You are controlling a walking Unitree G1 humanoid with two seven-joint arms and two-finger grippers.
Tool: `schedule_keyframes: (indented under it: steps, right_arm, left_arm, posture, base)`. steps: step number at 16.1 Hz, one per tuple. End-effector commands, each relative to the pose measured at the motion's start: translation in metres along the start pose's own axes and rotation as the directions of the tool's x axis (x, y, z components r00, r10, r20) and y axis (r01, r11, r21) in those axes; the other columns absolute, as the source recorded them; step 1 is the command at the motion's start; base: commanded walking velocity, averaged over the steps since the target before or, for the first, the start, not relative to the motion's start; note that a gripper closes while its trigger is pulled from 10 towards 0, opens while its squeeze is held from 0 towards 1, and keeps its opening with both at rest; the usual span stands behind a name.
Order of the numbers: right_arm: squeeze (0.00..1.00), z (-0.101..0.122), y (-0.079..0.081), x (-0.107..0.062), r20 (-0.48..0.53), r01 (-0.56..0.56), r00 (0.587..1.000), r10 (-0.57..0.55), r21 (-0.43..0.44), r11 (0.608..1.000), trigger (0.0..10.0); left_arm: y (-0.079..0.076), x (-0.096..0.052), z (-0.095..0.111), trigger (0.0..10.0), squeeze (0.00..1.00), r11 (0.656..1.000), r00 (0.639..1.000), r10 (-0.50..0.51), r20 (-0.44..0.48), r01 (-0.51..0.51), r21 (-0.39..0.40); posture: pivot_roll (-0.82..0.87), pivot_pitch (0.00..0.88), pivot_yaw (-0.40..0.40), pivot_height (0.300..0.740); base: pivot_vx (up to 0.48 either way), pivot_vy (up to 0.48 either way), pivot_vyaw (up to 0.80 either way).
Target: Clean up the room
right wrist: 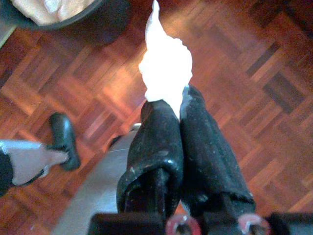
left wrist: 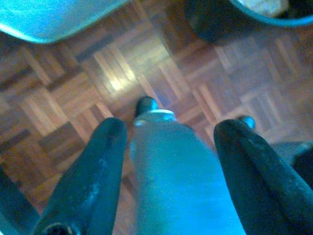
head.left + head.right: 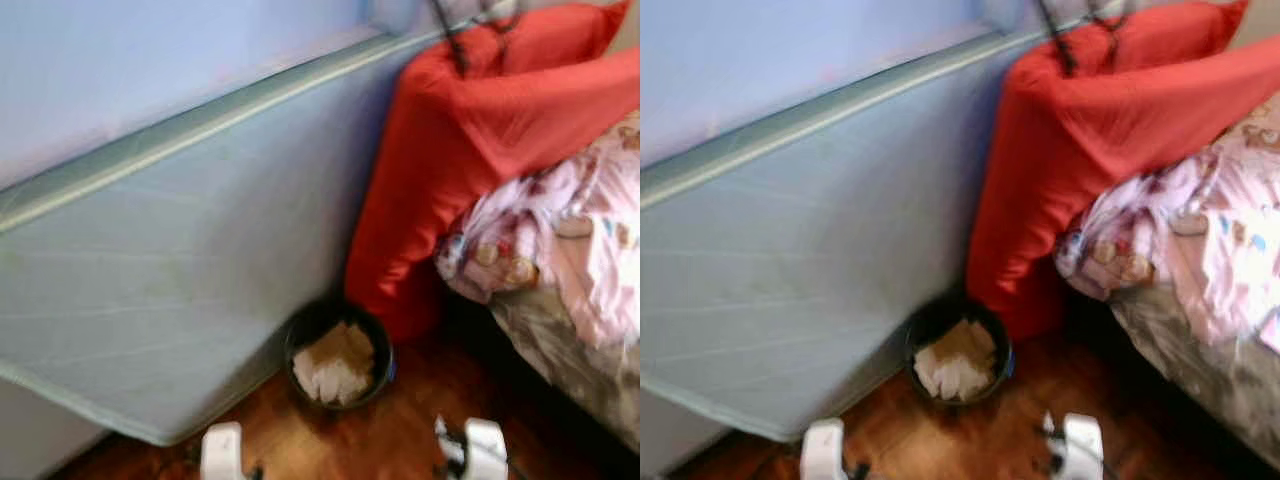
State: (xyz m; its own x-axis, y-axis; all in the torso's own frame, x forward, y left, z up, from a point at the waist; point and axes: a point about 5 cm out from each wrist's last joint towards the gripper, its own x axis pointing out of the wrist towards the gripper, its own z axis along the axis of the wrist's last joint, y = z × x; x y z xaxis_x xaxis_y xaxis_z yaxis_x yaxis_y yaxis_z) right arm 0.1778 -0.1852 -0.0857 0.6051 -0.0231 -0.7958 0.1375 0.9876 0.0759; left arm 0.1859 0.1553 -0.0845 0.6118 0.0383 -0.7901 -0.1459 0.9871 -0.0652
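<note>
Right wrist view, tissue [image 1: 165,66] pinched between jaws

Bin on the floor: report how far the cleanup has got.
Done: the black bin by the mattress already holds crumpled paper. In hand: the right tool is shut on a white tissue above the parquet, short of the bin. Left: drop it in. The left tool hangs open.
</note>
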Motion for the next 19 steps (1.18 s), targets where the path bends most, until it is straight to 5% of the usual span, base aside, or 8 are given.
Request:
schedule_keyframes:
  steps: [1,4,8,14,19]
  right_arm:
    - [0.0,-0.006,0.001,-0.001,-0.017,-0.004,1.0,0.004,0.0,1.0,10.0]
    - [0.0,-0.006,0.001,-0.001,-0.018,-0.003,1.0,0.003,0.001,1.0,10.0]
    - [0.0,-0.004,0.001,-0.001,-0.007,-0.008,1.0,0.008,-0.025,1.0,10.0]
    - [0.0,-0.005,0.001,-0.001,-0.012,-0.006,1.0,0.005,-0.03,1.0,10.0]
    - [0.0,-0.005,0.001,-0.001,-0.018,-0.004,1.0,0.003,-0.027,1.0,10.0]
  left_arm:
    - [-0.004,-0.003,-0.016,10.0,0.0,1.0,0.998,0.009,-0.058,-0.008,0.006]
    - [0.011,-0.004,-0.016,10.0,0.0,1.0,0.998,0.02,-0.058,-0.02,-0.003]
    - [0.013,-0.004,-0.017,10.0,0.0,1.0,0.998,0.021,-0.067,-0.022,-0.005]
    - [0.015,-0.004,-0.018,10.0,0.0,1.0,0.997,0.025,-0.072,-0.025,0.001]
    - [0.016,-0.004,-0.018,10.0,0.0,1.0,0.997,0.031,-0.072,-0.031,-0.001]
  posture:
    - [0.01,0.166,-0.008,0.74]
    - [0.01,0.168,-0.007,0.74]
    - [0.01,0.168,-0.008,0.74]
    - [0.01,0.169,-0.008,0.74]
    - [0.01,0.17,-0.009,0.74]
  base:
    - [0.0,0.0,0.0]
    - [0.0,0.0,0.0]
    - [0.0,0.0,0.13]
    - [0.0,0.0,0.8]
    - [0.0,0.0,0.0]
